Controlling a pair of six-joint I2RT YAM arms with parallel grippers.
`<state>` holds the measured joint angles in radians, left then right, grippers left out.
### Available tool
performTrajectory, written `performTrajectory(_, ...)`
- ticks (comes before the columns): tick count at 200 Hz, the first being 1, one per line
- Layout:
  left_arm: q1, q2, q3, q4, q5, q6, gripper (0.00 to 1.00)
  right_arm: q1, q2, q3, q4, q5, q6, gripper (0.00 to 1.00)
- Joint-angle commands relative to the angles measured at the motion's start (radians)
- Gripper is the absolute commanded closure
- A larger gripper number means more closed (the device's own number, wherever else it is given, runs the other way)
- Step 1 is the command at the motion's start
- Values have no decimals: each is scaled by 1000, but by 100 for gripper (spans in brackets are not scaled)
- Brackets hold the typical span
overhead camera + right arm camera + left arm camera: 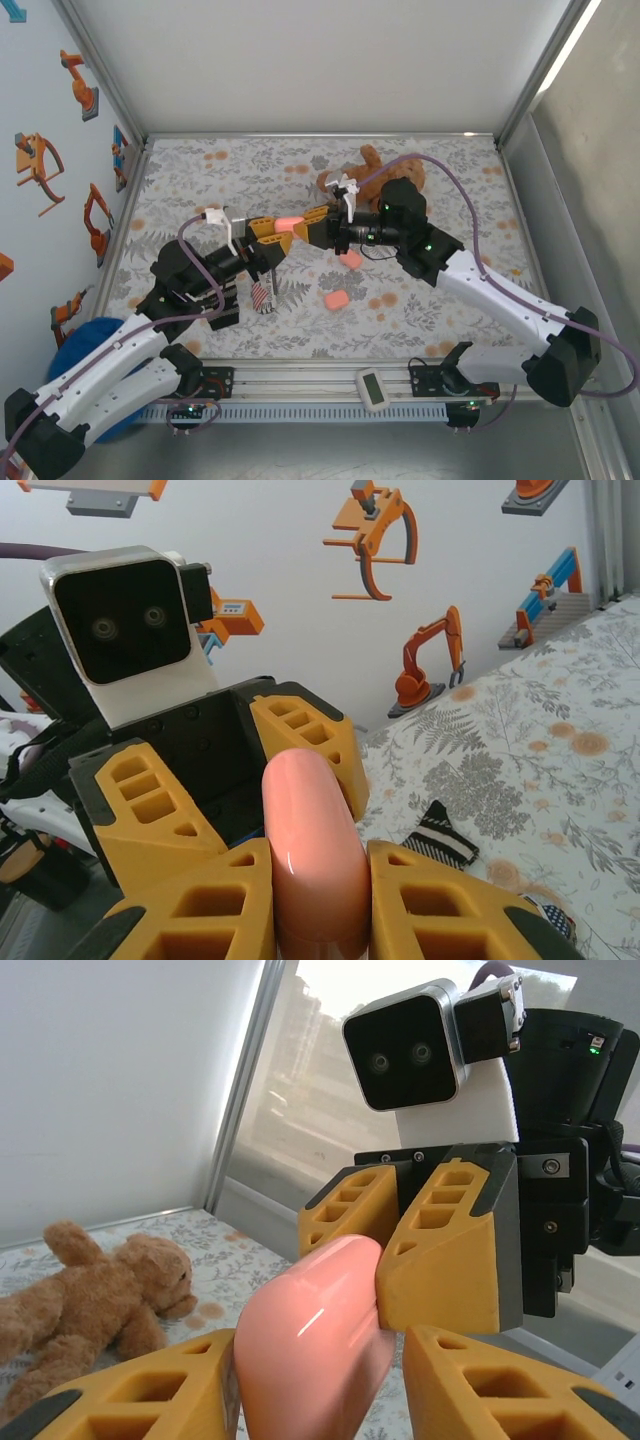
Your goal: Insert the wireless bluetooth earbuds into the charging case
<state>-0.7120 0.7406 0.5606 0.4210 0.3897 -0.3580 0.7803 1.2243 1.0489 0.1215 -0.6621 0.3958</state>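
Note:
A glossy salmon-pink charging case [290, 221] hangs in the air between both grippers, above the middle of the table. My right gripper [320, 870] is shut on it, both orange fingers pressed flat on its sides. My left gripper [320, 1360] surrounds the other end of the case [315, 1330]. Its left finger [150, 1390] touches the case and a thin gap shows at its right finger [500, 1380], so it stands open. From above the left gripper [272, 232] and right gripper [312, 226] face each other tip to tip. The tiny earbuds are out of view.
Two pink rounded pieces [351, 260] [336, 299] lie on the floral cloth below the grippers. A brown teddy bear [375, 170] lies at the back. A striped sock [260, 295] lies near the left arm. A white device [372, 388] sits on the front rail.

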Motion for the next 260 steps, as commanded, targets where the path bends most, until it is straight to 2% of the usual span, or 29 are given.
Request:
performTrajectory(1, 4, -17, 1, -30, -22, 39, 53, -6, -32, 36, -7, 43, 17, 87)
performTrajectory(38, 4, -70, -5, -114, -105, 81, 38, -41, -30, 11, -19, 79, 56, 87)
performTrajectory(103, 4, -176, 34, -329, -241, 205, 33, -102, 55, -66, -24, 127, 145, 87)
performTrajectory(114, 5, -190, 40, -350, -256, 219, 32, -113, 92, -81, -10, 129, 171, 87)
performTrajectory(186, 5, -253, 38, -411, -346, 272, 8, -139, 403, -69, 64, 56, 300, 88)
performTrajectory(232, 4, -263, 39, -427, -369, 278, 3, -154, 549, -65, 135, 10, 358, 89)
performTrajectory(260, 5, -262, 39, -429, -373, 281, 1, -156, 614, -49, 119, -4, 361, 89)
